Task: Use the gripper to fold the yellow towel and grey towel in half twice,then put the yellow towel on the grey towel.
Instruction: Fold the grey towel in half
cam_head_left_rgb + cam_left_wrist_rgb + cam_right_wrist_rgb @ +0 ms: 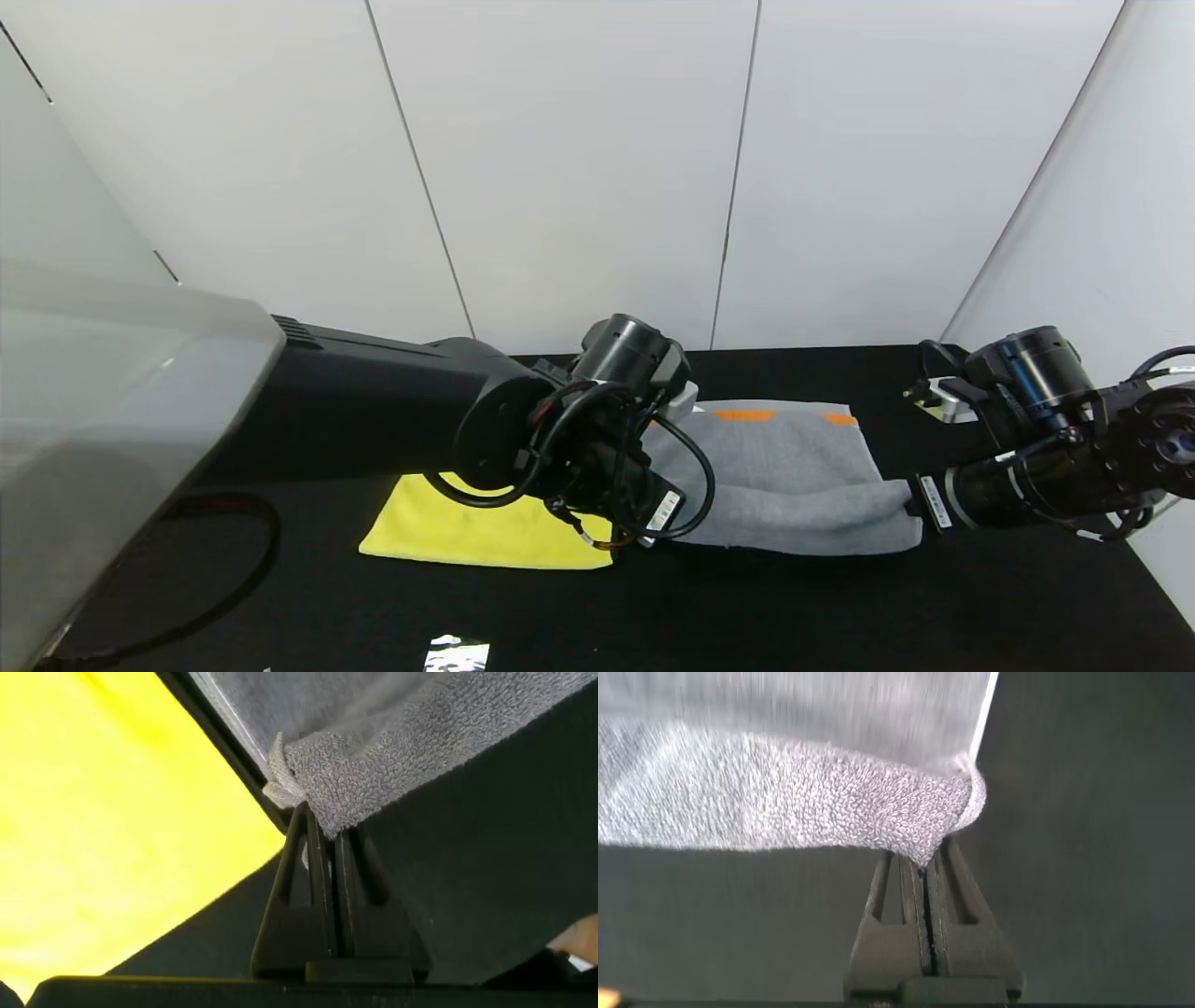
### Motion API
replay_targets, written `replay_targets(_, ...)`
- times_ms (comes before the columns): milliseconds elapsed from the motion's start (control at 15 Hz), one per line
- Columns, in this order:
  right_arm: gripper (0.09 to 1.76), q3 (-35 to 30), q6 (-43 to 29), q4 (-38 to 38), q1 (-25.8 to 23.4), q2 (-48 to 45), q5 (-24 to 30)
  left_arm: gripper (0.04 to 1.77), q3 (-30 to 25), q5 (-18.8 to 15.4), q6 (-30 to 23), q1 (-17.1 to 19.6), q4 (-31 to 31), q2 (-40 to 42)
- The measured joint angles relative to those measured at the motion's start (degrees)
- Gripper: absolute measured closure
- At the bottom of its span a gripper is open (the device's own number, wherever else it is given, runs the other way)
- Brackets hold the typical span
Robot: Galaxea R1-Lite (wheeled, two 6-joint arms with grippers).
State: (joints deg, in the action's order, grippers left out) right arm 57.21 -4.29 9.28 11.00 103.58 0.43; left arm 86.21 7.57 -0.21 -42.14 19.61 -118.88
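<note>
The grey towel [784, 476] lies on the black table, its orange band [744, 414] at the far edge. My left gripper [326, 833] is shut on the towel's near-left corner [327, 798]. My right gripper [926, 859] is shut on its near-right corner [924, 812]; in the head view that gripper [913, 504] sits at the towel's right end. The yellow towel [467, 527] lies flat to the left of the grey one, partly hidden by my left arm; it also shows in the left wrist view [103, 821].
A small silver piece [943, 399] sits on my right arm's wrist. A shiny scrap [456, 653] lies near the front edge. White walls stand behind and to the right. My left arm's pale casing [93, 411] blocks the left side.
</note>
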Motion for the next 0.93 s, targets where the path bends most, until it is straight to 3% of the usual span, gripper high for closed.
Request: replay_targets(933,1.71,4.58,-2.6,-15.26,-2.95,10.45,0.0,1.69,8.46,-0.76,-3.24,4.11,-2.24,-8.55)
